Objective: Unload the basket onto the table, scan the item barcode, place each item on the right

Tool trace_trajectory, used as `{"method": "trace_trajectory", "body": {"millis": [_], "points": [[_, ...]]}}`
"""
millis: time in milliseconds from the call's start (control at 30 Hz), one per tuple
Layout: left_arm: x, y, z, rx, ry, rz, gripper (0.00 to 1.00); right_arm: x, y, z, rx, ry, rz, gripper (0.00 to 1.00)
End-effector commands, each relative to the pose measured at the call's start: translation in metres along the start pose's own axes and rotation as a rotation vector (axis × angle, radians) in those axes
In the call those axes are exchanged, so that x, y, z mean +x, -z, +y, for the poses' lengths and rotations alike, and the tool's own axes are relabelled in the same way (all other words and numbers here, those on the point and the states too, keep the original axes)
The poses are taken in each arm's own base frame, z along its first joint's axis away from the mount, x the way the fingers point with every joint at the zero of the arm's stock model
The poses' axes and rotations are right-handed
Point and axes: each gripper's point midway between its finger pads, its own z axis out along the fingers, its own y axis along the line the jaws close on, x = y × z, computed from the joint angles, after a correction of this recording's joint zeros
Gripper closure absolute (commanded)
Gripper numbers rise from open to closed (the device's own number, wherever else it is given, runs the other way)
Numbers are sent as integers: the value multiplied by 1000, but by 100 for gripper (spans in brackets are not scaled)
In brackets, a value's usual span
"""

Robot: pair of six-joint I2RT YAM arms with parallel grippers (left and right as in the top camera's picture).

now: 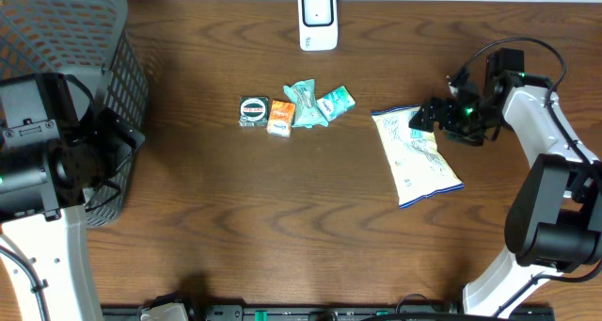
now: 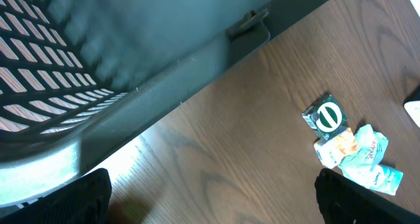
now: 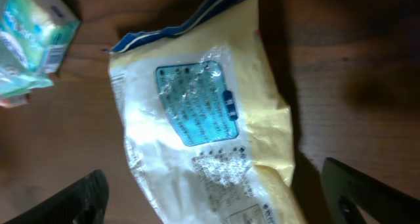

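Wooden surface from overhead: snack bag (image 1: 417, 154) lying flat, right of and below the white scanner (image 1: 318, 18), with right pincer (image 1: 425, 116) at the bag edge nearest the scanner.

Left wrist: left pincer (image 2: 216, 194) spread, empty; small packets (image 2: 348, 145) lying loose.

Right wrist: fingers spread above the bag, pinching nothing.

Judging by this, no barcode scanned yet; still to grasp, carry to the scanner and present.

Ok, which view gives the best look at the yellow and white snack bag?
The right wrist view: the bag fills the frame, its blue printed panel clear. The overhead view shows the whole bag, but small. The left wrist view misses it.
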Motion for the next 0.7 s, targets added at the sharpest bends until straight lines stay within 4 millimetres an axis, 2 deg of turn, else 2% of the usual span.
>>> {"method": "trace_trajectory", "body": {"millis": [0, 200, 300, 467, 633, 667], "points": [[-3, 4, 2, 0, 10, -15, 2, 16, -19, -12, 23, 0, 51, 1], [-3, 4, 2, 0, 10, -15, 2, 36, -39, -29, 68, -35, 78, 1], [-3, 4, 2, 0, 10, -15, 2, 45, -46, -30, 54, -64, 90, 1], [-3, 4, 2, 0, 10, -15, 2, 62, -56, -14, -56, -82, 123, 1], [-3, 4, 2, 0, 10, -15, 2, 75, -62, -4, -72, -73, 164, 3], [-3, 4, 2, 0, 10, -15, 2, 75, -62, -2, -81, -73, 167, 1]]}}
